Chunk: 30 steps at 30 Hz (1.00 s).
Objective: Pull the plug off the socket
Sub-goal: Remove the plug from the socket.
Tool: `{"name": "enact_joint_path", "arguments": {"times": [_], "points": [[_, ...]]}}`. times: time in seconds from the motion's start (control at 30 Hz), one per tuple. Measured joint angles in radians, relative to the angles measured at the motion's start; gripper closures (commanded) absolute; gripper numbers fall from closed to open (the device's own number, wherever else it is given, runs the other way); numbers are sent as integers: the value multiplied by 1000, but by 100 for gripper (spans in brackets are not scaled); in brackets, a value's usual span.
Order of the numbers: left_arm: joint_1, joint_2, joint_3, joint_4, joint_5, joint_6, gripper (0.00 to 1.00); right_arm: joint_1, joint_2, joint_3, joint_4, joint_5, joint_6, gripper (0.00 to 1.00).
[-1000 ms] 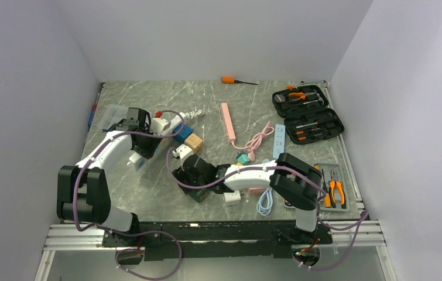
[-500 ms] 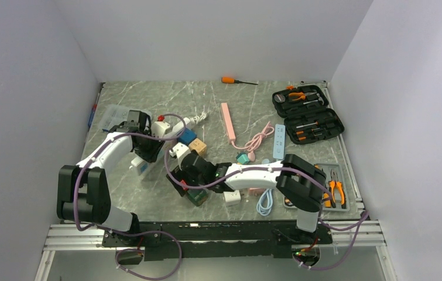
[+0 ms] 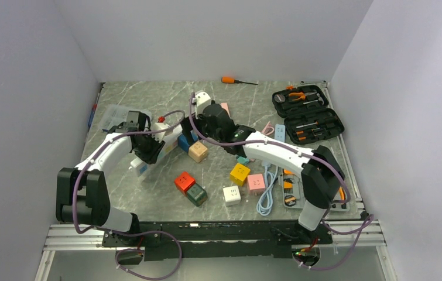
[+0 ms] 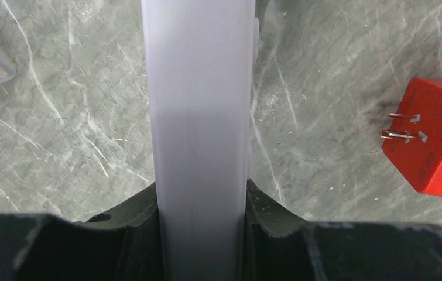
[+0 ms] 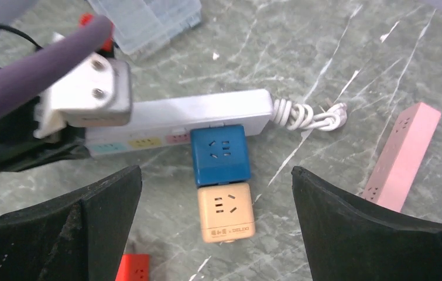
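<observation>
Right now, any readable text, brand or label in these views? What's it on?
"DELIXI": on the tan cube socket, at the lower edge of its face; the small mark before it is unreadable.
Coloured tags on the white power strip: too small to read.
Blue cube socket, red cube adapter, pink power strip: no text visible.
Top view: nothing legible.

White-and-black arms [image 3: 110, 150]; purple cables [image 5: 31, 76].
</observation>
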Motion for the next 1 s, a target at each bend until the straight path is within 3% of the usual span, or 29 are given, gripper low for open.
{"name": "enact_joint_path", "arguments": {"times": [0.53, 1.0], "points": [[0, -16, -11, -27, 28, 3, 100, -6, 106, -146, 86, -93, -26, 0], [0, -22, -8, -64, 51, 0, 100, -7, 281, -51, 144, -107, -53, 1]]}}
